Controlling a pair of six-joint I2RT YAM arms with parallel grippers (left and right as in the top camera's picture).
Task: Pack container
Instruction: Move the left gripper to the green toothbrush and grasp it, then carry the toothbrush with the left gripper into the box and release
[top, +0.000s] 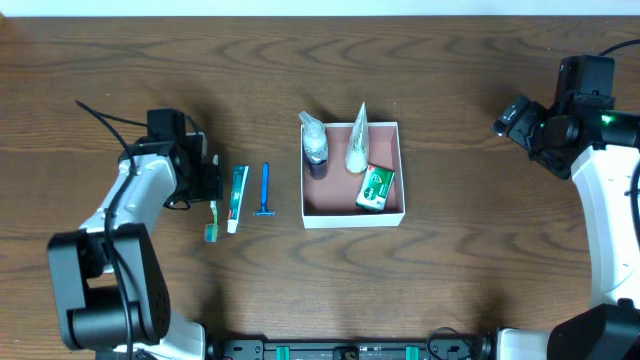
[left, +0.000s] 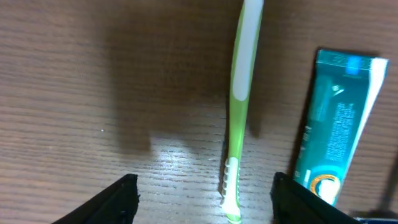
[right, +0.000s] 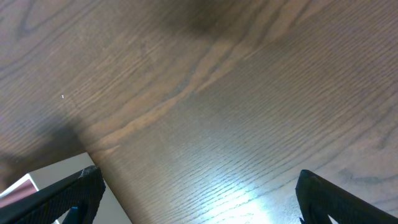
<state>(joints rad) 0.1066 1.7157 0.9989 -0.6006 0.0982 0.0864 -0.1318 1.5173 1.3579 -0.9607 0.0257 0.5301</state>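
The container (top: 352, 219) sits at the centre of the desk (top: 450, 280), open side up. It already holds a small bottle (top: 315, 150), a white tube (top: 357, 140) and a green box (top: 376, 188). It looks like thin cardboard: light, fairly stiff in the floor, but with walls that would flex under a hard squeeze, and it would likely slide on the smooth wood if nudged. If it must be moved, a pinch on one side wall near a corner seems the safest hold.

The left claw (top: 205, 180) hangs to the left of the container, well apart from it, with the toothpaste (top: 237, 198) and a blue razor (top: 265, 190) lying between them. In the left wrist view its fingers (left: 118, 199) are spread wide and hold nothing. The handle of the green toothbrush (left: 239, 93) lies between them at the bottom of the frame.

The right claw (top: 510, 118) is at the upper right of the overhead frame, well apart from the container. It too is wide and empty, with only one corner of the container showing at the lower left of its own view.
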